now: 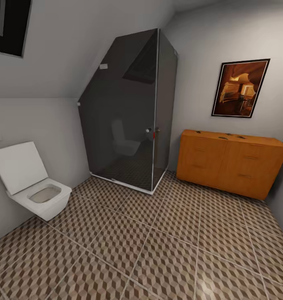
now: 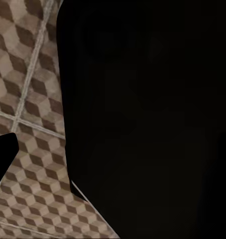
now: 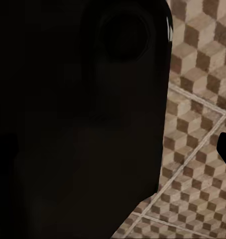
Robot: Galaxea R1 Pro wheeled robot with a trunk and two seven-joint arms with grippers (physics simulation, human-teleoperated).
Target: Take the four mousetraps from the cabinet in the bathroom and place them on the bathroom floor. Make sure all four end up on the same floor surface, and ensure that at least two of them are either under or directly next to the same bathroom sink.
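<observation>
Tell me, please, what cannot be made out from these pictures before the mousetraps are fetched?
- Mousetraps: head view, small dark specks on the cabinet top, too small to count or identify.
- Gripper states: both wrist views, a large black shape covers most of each picture.
- Sink: none visible in the head view.
- Shower enclosure interior: dimmed by smoked glass.

cube-patterned bathroom floor (image 1: 158, 246) under the cabinet (image 1: 231, 166), dark shower enclosure (image 1: 129, 112) beside it
</observation>
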